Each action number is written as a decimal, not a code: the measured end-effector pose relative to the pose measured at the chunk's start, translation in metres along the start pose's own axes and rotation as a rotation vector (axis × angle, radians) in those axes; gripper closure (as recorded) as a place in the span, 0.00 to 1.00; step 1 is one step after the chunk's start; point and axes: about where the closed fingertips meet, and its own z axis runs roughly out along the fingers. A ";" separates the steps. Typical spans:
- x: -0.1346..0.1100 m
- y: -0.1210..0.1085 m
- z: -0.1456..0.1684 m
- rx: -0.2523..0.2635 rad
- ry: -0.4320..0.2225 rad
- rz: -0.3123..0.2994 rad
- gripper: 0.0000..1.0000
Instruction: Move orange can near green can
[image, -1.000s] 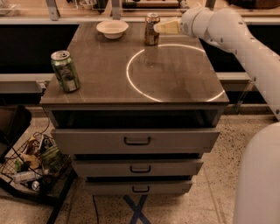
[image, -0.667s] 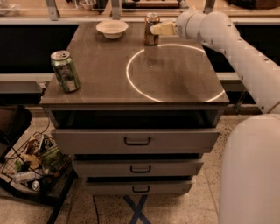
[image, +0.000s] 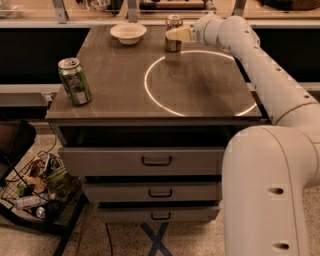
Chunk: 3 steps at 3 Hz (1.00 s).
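Observation:
The orange can (image: 172, 45) stands upright at the far middle of the table top (image: 120, 95), just right of a white bowl. My gripper (image: 175, 35) reaches in from the right at the far edge and sits right at the orange can, covering part of its side. The green can (image: 74, 81) stands upright near the front left corner of the table, far from the orange can and the gripper.
A white bowl (image: 128, 33) sits at the far edge, left of the orange can. A white ring (image: 150, 95) of light is reflected in the table. Drawers (image: 156, 161) lie below the table front. A wire basket of litter (image: 35, 195) stands on the floor at lower left. My arm's large link (image: 270, 190) fills the lower right.
My gripper has moved left along the far edge and closed in on the orange can. The arm's lower link has swung further into the lower right. Both cans have stayed put.

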 end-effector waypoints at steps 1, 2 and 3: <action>0.002 0.007 0.013 -0.047 -0.019 0.064 0.00; 0.006 0.028 0.024 -0.158 -0.056 0.170 0.00; 0.003 0.052 0.029 -0.269 -0.081 0.237 0.13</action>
